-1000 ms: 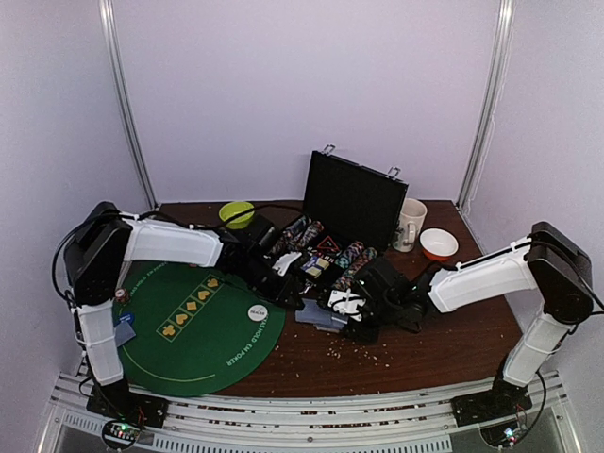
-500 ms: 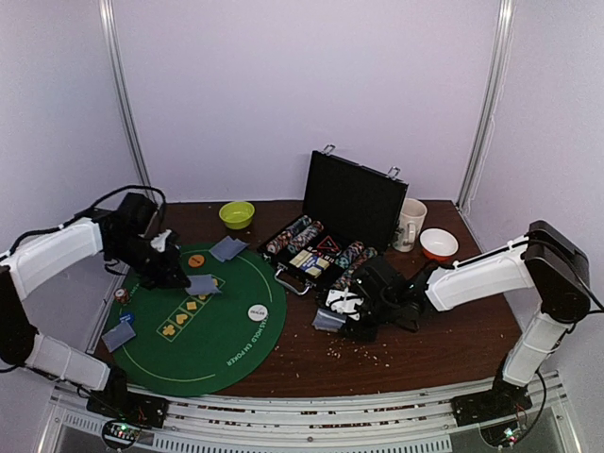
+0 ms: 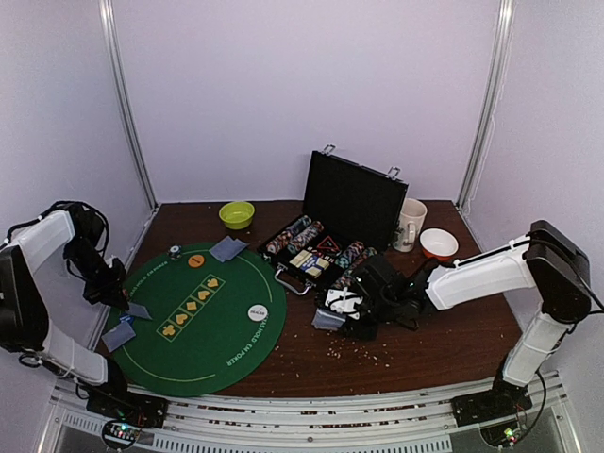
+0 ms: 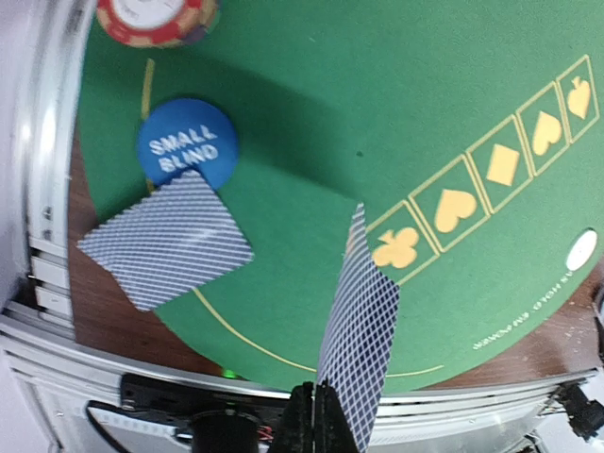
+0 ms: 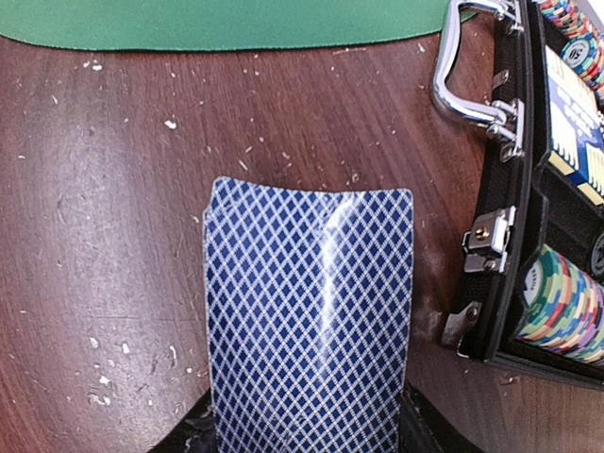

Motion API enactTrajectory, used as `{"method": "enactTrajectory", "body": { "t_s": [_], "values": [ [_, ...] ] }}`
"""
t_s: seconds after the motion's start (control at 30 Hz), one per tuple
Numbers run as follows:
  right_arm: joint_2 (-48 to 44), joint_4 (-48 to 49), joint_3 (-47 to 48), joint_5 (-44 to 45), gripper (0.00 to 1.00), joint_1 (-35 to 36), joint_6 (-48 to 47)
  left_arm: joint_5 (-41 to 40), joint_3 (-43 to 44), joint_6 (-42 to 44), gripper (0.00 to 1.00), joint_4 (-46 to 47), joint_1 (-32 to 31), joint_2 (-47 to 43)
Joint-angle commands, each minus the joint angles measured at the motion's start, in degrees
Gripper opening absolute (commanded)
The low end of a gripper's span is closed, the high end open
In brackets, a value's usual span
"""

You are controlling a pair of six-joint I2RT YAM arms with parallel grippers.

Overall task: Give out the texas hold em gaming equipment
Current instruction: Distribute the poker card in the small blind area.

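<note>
**Top view.** In the last second the left arm has swung away from the case (image 3: 332, 247) and across the green mat (image 3: 217, 349) to its left edge. The left fingers (image 3: 117, 291) now hang there, clenched on a held card (image 3: 138, 310) just above a dealt card (image 3: 118, 335). I judge this to be a second card arriving at that seat, and it still has to be let go. The right arm has hardly moved. The right fingers (image 3: 347, 304) grasp a stack of cards (image 3: 328, 321) low over the bench (image 3: 415, 354), in front of the case. The dealer disc (image 3: 257, 311) lies on the mat.

**Left wrist view.** Only this view shows that the held card (image 4: 359, 330) hangs edge-down and tilted, clear of the mat. The dealt card (image 4: 168, 241) lies mostly on the mat, touching a blue button (image 4: 184, 143). A red chip (image 4: 156, 14) lies further along the edge.

**Right wrist view.** This view shows the stack of cards (image 5: 311, 311) slightly bowed. The chips (image 5: 562, 307) remain racked in the case.
</note>
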Motion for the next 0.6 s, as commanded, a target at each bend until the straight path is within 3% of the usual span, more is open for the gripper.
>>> {"method": "enactTrajectory", "body": {
  "t_s": [0.0, 0.57],
  "values": [
    [-2.79, 2.24, -0.85, -0.05, 0.54, 0.19, -0.64, -6.17, 3.89, 3.6, 0.0, -1.86, 4.02, 0.84],
    [-2.71, 1.64, -0.72, 1.04, 0.54, -0.04, -1.26, -10.19, 3.44, 2.44, 0.0, -1.6, 8.7, 5.5]
  ]
}}
